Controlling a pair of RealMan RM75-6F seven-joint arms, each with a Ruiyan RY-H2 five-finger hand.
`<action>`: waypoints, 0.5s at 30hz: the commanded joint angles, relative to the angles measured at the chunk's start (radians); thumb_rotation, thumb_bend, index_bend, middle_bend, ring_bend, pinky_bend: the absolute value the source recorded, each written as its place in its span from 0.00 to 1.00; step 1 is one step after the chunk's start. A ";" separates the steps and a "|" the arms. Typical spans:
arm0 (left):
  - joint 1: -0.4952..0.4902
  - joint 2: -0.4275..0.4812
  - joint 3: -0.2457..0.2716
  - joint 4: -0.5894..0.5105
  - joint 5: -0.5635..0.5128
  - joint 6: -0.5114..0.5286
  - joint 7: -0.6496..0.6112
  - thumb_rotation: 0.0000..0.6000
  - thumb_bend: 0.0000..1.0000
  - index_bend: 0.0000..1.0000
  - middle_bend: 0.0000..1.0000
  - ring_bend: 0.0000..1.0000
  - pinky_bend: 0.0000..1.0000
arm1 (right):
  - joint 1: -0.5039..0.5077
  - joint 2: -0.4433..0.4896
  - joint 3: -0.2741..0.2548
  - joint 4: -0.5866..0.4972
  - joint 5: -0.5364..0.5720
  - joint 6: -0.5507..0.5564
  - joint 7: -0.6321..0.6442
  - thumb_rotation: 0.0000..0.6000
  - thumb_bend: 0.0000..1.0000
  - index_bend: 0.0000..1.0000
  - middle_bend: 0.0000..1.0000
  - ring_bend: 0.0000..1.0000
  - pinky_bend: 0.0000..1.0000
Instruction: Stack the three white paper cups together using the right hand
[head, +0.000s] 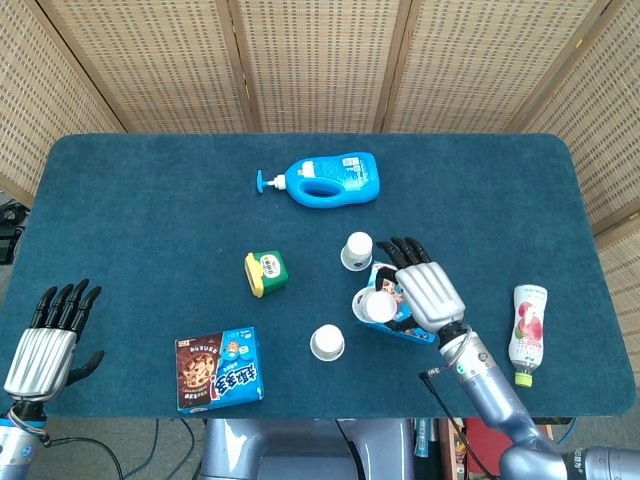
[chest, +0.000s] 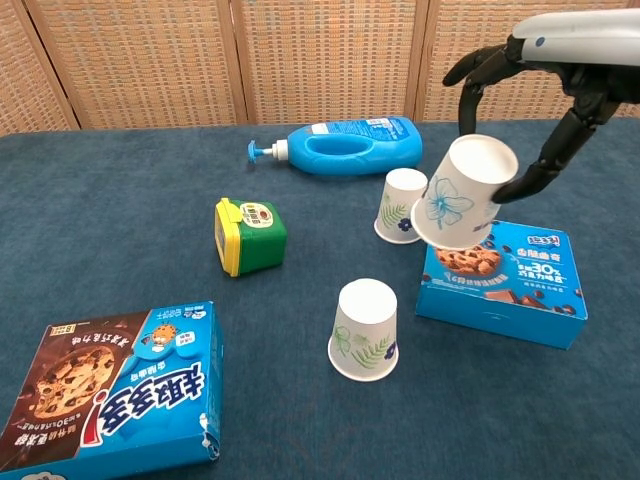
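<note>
My right hand (head: 428, 293) (chest: 545, 75) holds a white paper cup with a blue flower print (chest: 459, 194) (head: 374, 306), tilted and mouth-down, in the air over the left end of the blue cookie box (chest: 502, 280). A second white cup (chest: 365, 329) (head: 327, 343) stands upside down on the cloth, below and left of the held one. The third cup (chest: 401, 205) (head: 357, 250) stands upside down just behind the box. My left hand (head: 52, 340) rests open at the table's near left edge, holding nothing.
A blue pump bottle (head: 325, 179) lies at the back. A green-and-yellow tub (head: 265, 273) sits mid-table, a blue cookie box (head: 219, 369) lies near left, and a pink drink bottle (head: 526, 319) lies far right on the blue cloth (head: 140, 210).
</note>
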 joint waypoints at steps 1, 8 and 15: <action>0.000 0.000 0.000 0.000 0.002 0.001 0.001 1.00 0.26 0.00 0.00 0.00 0.00 | 0.015 -0.023 -0.005 -0.015 0.015 0.009 -0.015 1.00 0.10 0.55 0.18 0.00 0.09; 0.000 -0.001 -0.002 0.003 0.001 0.004 -0.005 1.00 0.26 0.00 0.00 0.00 0.00 | 0.045 -0.082 -0.010 -0.029 0.044 0.026 -0.034 1.00 0.10 0.55 0.18 0.00 0.09; 0.000 0.000 -0.002 0.004 0.002 0.006 -0.009 1.00 0.26 0.00 0.00 0.00 0.00 | 0.061 -0.122 -0.011 -0.037 0.063 0.044 -0.033 1.00 0.10 0.55 0.18 0.00 0.09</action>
